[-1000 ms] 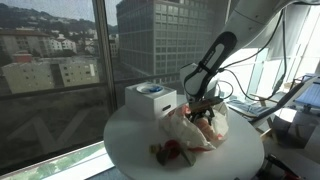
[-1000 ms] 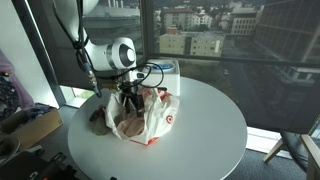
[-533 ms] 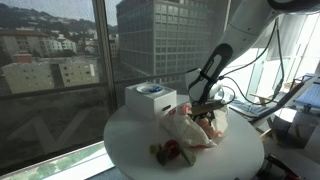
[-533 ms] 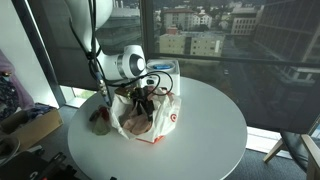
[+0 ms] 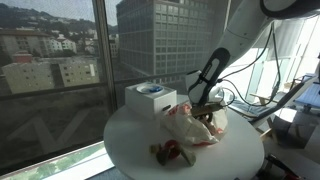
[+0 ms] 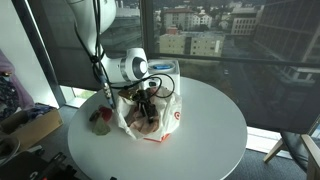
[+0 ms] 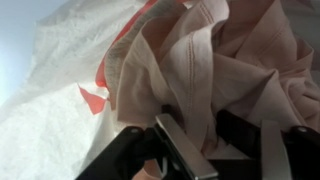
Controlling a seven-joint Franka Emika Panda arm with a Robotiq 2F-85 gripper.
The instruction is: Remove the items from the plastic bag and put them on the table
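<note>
Plastic bag [image 5: 190, 130] sits crumpled on the round white desk [image 5: 130, 140] with its mouth gaping upward. The arm [image 5: 214, 62] leans in over it from about 1 o'clock, forearm sloping down, so that the claw [image 5: 207, 112] is sunk into the bag's opening. In both exterior views the wrist hangs just above the rim and in the second the fingers show inside the mouth, against the cloth.

A white box [image 5: 150, 98] stands on the desk at the bag's 10 o'clock, just beside it. A dark red lump [image 5: 172, 151] lies on the bare desk at the bag's 7 o'clock, close to it. Beyond the desk is a wall of window glass with city buildings behind.

The wrist view is filled by the bag's contents: pink cloth [image 7: 225, 60] in heavy folds, with white plastic and a red print mark at 9 o'clock. The claw [image 7: 225, 150] comes in at 6 o'clock, its dark fingers [image 7: 183, 148] set apart and pressed up against the cloth — whether they pinch any of it I cannot tell.
</note>
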